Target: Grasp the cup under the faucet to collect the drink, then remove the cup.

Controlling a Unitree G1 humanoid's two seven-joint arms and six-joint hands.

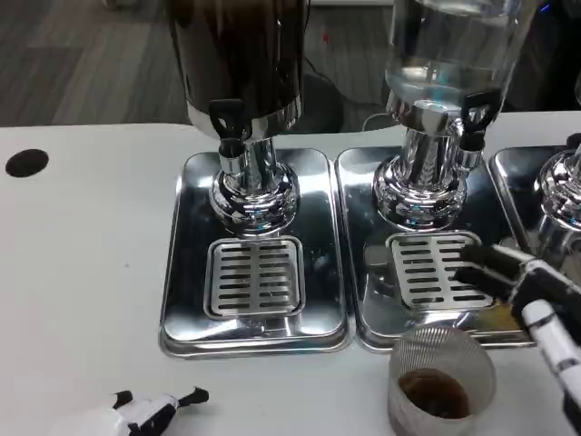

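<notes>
The cup (442, 381), a clear ribbed one with dark drink in its bottom, stands on the white tabletop (82, 272) at the near right, just in front of the near edge of the middle drip tray (368, 300). It is upright and no longer under any faucet.

The right hand (531, 295) lies just to the right of and slightly farther than the cup, over the right near corner of that tray's slotted grate (434, 270). Its dark fingers (481, 263) stretch leftward across the grate, apart from one another, holding nothing; a small gap shows between the hand and the cup's rim.

The left hand (150, 411) sits low at the near left edge, well apart from the cup. Only part of it shows; its fingers are loosely spread and grip nothing.

Farther back, the dark drink dispenser (241, 64) rises over the left drip tray (182, 272), with its black-handled faucet (229, 123) above that tray's grate. The clear dispenser (454, 45) stands over the middle tray. A black round spot (26, 163) marks the tabletop at the far left.
</notes>
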